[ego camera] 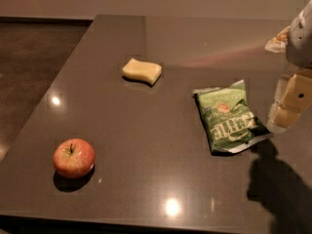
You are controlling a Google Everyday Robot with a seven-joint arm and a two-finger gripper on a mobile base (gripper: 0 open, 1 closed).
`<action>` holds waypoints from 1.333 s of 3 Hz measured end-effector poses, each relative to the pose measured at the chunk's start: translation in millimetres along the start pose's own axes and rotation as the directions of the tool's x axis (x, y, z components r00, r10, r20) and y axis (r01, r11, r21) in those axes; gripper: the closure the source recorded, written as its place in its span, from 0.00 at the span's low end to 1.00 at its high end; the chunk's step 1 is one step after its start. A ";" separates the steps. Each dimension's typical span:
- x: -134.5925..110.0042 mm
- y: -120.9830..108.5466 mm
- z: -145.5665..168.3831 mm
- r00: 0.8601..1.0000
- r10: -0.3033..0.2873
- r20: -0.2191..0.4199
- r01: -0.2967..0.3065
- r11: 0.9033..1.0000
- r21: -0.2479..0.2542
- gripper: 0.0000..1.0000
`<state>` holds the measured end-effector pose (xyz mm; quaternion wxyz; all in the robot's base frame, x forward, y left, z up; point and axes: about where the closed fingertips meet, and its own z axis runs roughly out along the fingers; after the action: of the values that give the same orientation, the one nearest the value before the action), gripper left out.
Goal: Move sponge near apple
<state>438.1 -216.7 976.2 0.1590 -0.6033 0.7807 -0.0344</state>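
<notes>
The pale yellow sponge [142, 71] lies flat on the dark grey table [146, 130], toward the back middle. The red apple [74, 158] with yellowish patches and a dark stem stands upright near the front left corner. The two are well apart. My gripper [288, 106] hangs at the right edge of the view, above the table's right side, far from the sponge and to the right of a green snack bag. It holds nothing that I can see.
A green crinkled snack bag [229, 117] lies between the sponge and the gripper. The table's left edge drops to a dark floor [29, 67]. The arm's shadow [280, 186] falls on the front right of the table.
</notes>
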 end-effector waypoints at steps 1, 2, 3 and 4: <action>0.0 0.0 0.0 1.000 0.000 0.000 0.000 1.000 0.000 0.00; -4.8 -7.3 3.0 1.000 0.015 0.022 -0.015 1.000 0.004 0.00; -21.8 -29.5 18.8 0.997 0.035 0.070 -0.035 0.999 0.006 0.00; -45.3 -62.8 44.6 0.991 0.067 0.120 -0.067 0.998 0.002 0.00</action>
<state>519.5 -184.2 958.7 0.2084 -0.5773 0.7894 0.0050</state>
